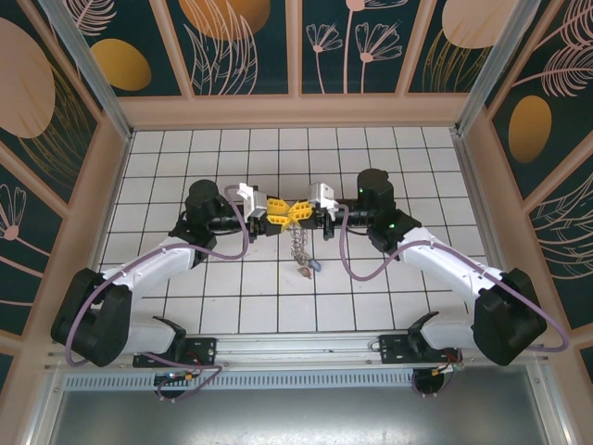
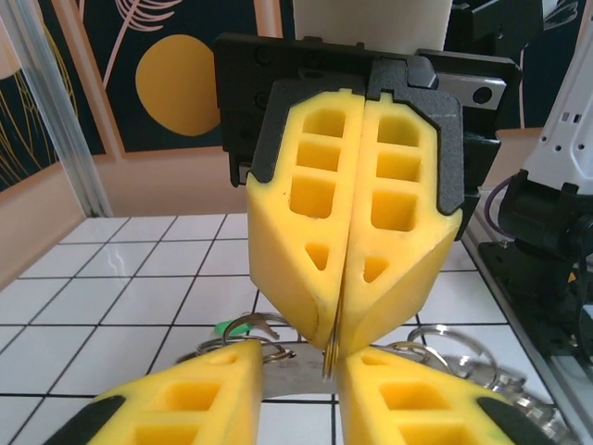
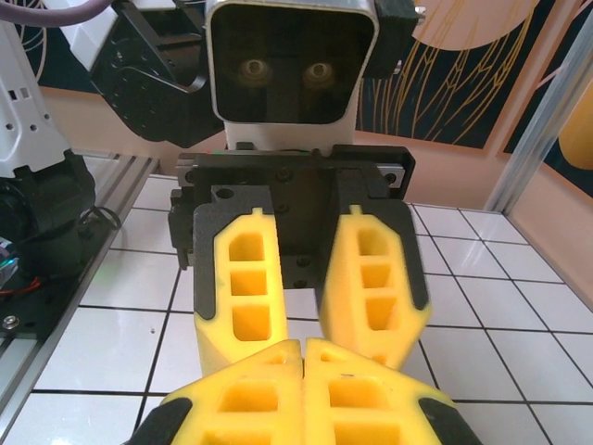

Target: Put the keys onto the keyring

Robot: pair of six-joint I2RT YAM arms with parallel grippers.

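A table [image 1: 185, 297] of glossy white square tiles with dark grout sits inside walls [image 1: 241, 37] of dark teal panels printed with orange discs and pale leaf outlines, framed in peach trim. The left arm [image 1: 157, 264] and right arm [image 1: 445, 260] have white shells on black joints, and each trails a looped mauve cable [image 1: 347, 250]. They reach out from their bases and bend inward, so the wrists face each other nose to nose over the middle of the table. Both claws carry blocky yellow plastic fingers moulded with square hollows, set on black mounts. The right gripper [image 2: 331, 350] is pressed together with a thin strip of metal pinched in the seam at its tips. That strip belongs to the keyring [image 1: 296, 243], whose silvery scalloped chain trails from the pinch toward the near edge; whether it hangs free or lies on the tiles cannot be told. The left gripper [image 2: 298, 360] has its fingers apart, and the right one's closed tips poke into the gap. A flat grey metal piece lies across that gap, and whether the pads touch it cannot be told. Small split rings [image 2: 447, 345] show beside the fingers. The keys [image 1: 307, 270] form a tiny cluster at the chain's far end, and a scrap of green plastic [image 2: 222, 324] peeks out by the left finger.
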